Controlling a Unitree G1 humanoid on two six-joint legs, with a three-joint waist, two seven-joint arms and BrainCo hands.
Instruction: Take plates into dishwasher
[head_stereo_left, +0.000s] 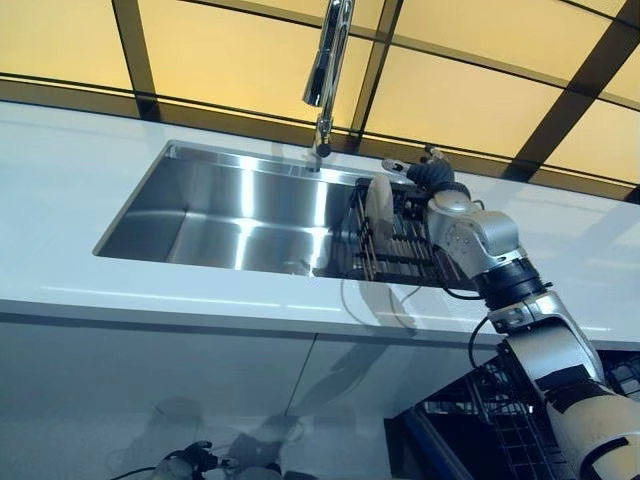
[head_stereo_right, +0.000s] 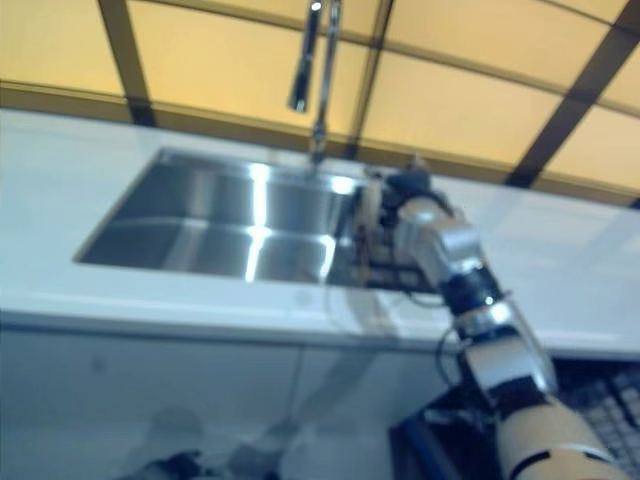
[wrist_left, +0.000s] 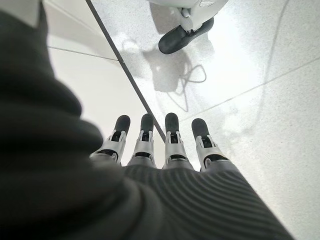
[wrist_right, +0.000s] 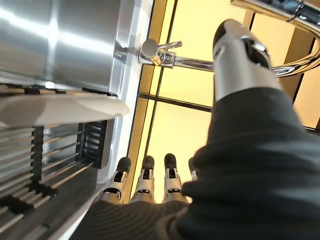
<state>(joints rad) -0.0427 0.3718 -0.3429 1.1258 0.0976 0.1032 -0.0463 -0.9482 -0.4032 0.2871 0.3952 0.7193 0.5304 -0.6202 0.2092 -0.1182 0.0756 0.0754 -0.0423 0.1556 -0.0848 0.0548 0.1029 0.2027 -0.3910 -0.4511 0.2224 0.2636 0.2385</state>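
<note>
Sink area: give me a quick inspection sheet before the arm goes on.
Surface: white counter with a steel sink set in it.
Job's things: one pale plate stands on edge in the dark wire rack at the sink's right end; a dishwasher rack shows at lower right.
Clutter: nothing seen.
Hands: right hand is beside the plate, fingers straight, holding nothing; left hand hangs open over the floor.
Cables: nothing seen apart from the robot's own.
Surroundings: tap behind the sink, yellow panels with dark frames.
</note>
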